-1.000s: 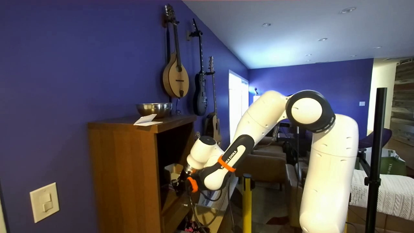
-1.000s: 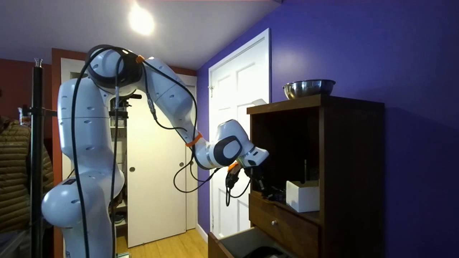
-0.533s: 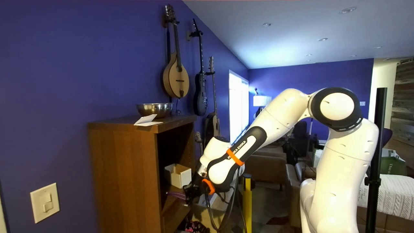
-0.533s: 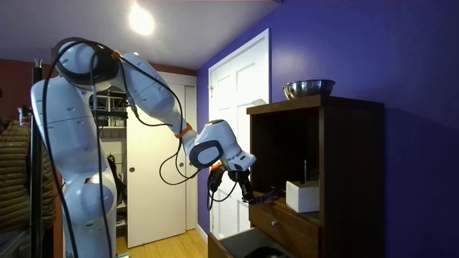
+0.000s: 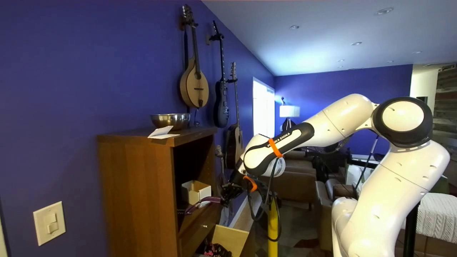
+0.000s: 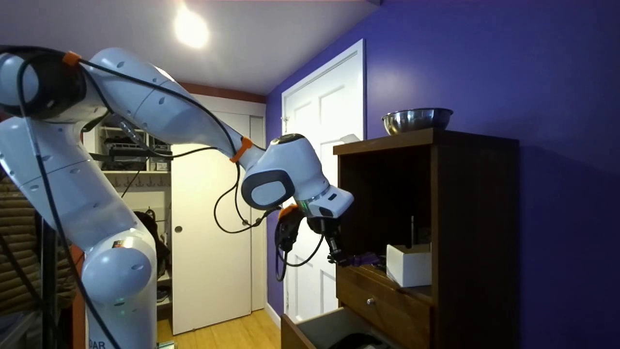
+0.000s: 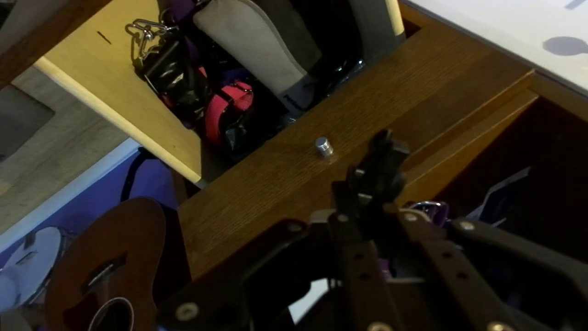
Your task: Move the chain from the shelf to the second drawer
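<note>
The shelf [image 5: 189,157] is the dark open compartment of the brown cabinet; it also shows in an exterior view [image 6: 380,194]. The chain, a purple strap-like length [image 5: 205,201], runs from my gripper [image 5: 228,194] back over the shelf's front edge; its far end lies on the shelf. It also shows purple in an exterior view [image 6: 364,259] and in the wrist view [image 7: 435,212]. My gripper [image 6: 339,259] is shut on its near end, just outside the shelf; the fingertips [image 7: 379,172] are dark. The second drawer [image 5: 232,237] stands open below, pale side showing in the wrist view [image 7: 138,103].
A closed drawer with a knob [image 6: 370,301] lies between shelf and open drawer. A white box [image 6: 408,266] stands on the shelf. The open drawer holds a pink strap [image 7: 227,108] and black items. A metal bowl [image 5: 170,120] sits on top. A guitar [image 7: 115,262] hangs beside the cabinet.
My gripper has backed out of the shelf, then risen a little and moved farther from it. The purple chain trails from it, now stretched over the shelf's front edge.
</note>
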### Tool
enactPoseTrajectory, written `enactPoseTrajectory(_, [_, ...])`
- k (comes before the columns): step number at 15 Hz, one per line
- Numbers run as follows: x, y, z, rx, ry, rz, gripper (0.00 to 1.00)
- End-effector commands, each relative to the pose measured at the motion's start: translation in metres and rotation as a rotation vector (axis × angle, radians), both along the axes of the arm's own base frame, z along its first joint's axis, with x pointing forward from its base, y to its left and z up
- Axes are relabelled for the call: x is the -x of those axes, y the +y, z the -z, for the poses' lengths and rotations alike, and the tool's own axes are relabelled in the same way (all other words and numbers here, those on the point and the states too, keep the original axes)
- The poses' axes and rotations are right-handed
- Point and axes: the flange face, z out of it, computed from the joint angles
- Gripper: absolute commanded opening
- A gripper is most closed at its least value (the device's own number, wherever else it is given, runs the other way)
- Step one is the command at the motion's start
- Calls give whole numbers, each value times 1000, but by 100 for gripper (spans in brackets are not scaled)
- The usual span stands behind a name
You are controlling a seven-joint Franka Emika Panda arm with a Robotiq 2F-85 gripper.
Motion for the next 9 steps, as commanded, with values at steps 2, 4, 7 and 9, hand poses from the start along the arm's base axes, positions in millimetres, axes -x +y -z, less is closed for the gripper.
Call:
enactPoseTrajectory(2, [5,-35,-2,53,-5,-30,3])
enactPoseTrajectory(4, [12,-56,-10,25,-44,-27,3])
enactPoseTrajectory(7, [23,-75,-22,-56,-120,-62,3])
enactPoseTrajectory(9, [28,-69,-35,-107,-157,-89,3])
